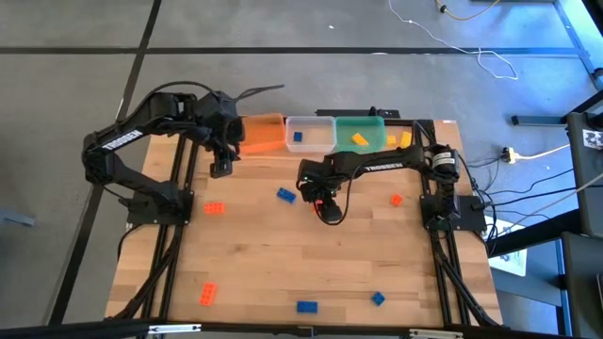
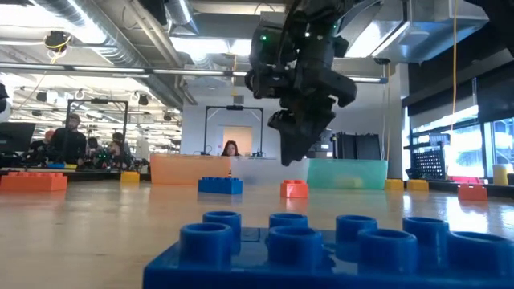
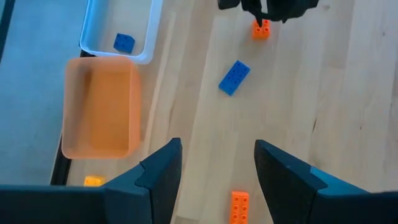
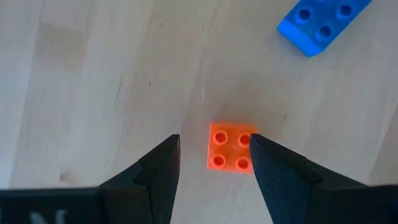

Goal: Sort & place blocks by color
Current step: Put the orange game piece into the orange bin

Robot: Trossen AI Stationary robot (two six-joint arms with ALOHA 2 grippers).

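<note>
Small toy blocks lie scattered on the wooden table. My right gripper [image 4: 214, 138] is open and hovers over a square orange block [image 4: 231, 154], which lies flat on the table below its fingers; the low view shows the fingertips [image 2: 293, 156] above that block [image 2: 294, 189]. A blue block [image 4: 320, 25] lies close by. My left gripper [image 3: 217, 143] is open and hangs over the table in front of the orange tub [image 3: 102, 106]. The clear tub [image 1: 311, 134] holds one blue block [image 3: 123, 42]. The green tub [image 1: 360, 132] holds a yellow-orange block [image 1: 361, 139].
The three tubs stand in a row at the table's far edge. Loose blocks: orange [image 1: 215, 207], blue [image 1: 285, 195], orange [image 1: 396, 200], and near the front edge orange [image 1: 207, 293], blue [image 1: 307, 306], blue [image 1: 377, 298]. Yellow blocks [image 1: 400, 140] lie beside the green tub.
</note>
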